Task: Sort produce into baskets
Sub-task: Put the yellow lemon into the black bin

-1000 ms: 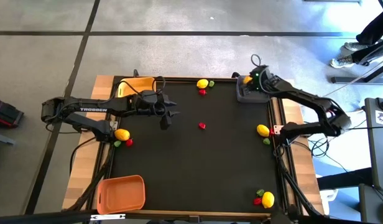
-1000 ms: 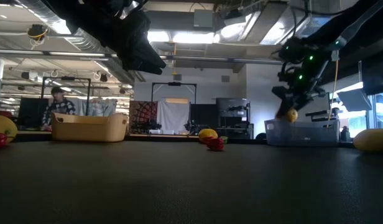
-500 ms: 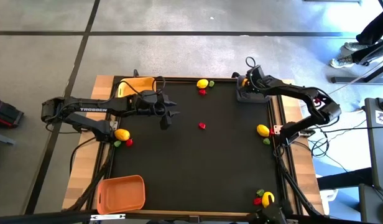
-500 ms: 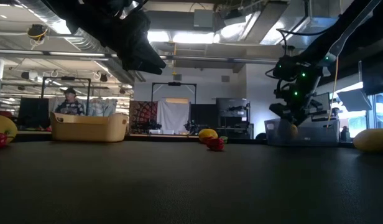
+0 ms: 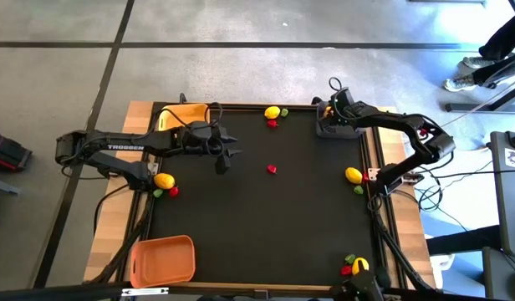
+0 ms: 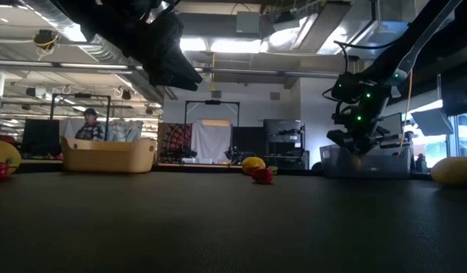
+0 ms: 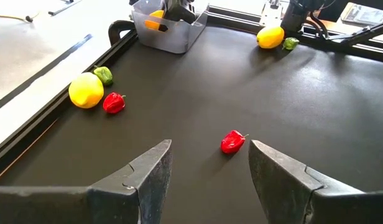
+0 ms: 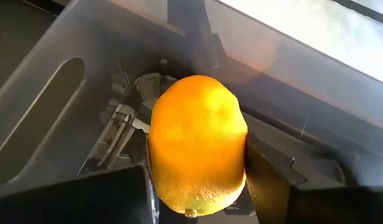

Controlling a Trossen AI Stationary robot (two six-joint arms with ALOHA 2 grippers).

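Observation:
My right gripper reaches down into the dark grey basket at the table's far right corner, shut on a yellow lemon. My left gripper hangs open above the table's left middle, with nothing between its fingers. A small red piece lies on the mat just beyond it. The yellow basket stands at the far left and the orange basket at the near left. My right gripper pinches the lemon's two sides between its two fingers. The fingers slant down from above into the grey basket. The lemon sits below the basket's rim. I cannot tell whether it touches the basket's floor.
Loose produce lies on the black mat: a lemon and a red piece at the far edge, a lemon with green and red pieces at the left, a lemon with a green piece at the right, and another group at the near right.
My right gripper has gone down into the grey basket and a little toward the table's left, carrying the lemon. The lemon hung above the basket's rim and is now behind its wall. The gripper has tipped somewhat further downward.

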